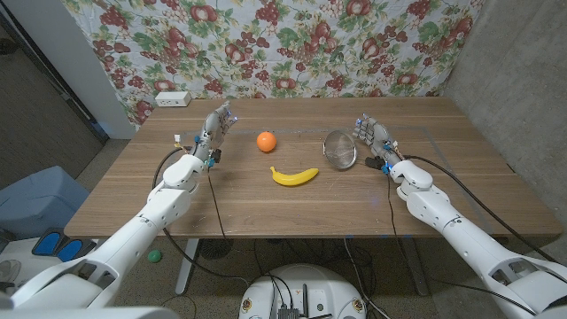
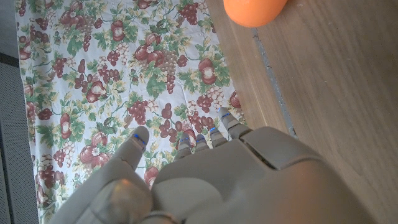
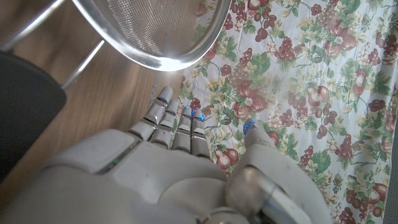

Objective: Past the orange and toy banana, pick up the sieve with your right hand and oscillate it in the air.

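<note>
Nearest me lies the yellow toy banana [image 1: 294, 175], then the round orange [image 1: 266, 141] beyond it, my left hand [image 1: 215, 129] raised with fingers spread and holding nothing, and my right hand [image 1: 374, 139] likewise spread just beside the round metal mesh sieve [image 1: 340, 149], not gripping it.

No text, label, brand, number or sign could be read anywhere. The white box [image 1: 172, 98] at the table's far edge, toward ten o'clock from the orange [image 1: 266, 141], carried dark marks too small to make out. The floral cloth [image 1: 292, 44] at twelve o'clock bore only fruit and leaf patterns, no lettering.
</note>
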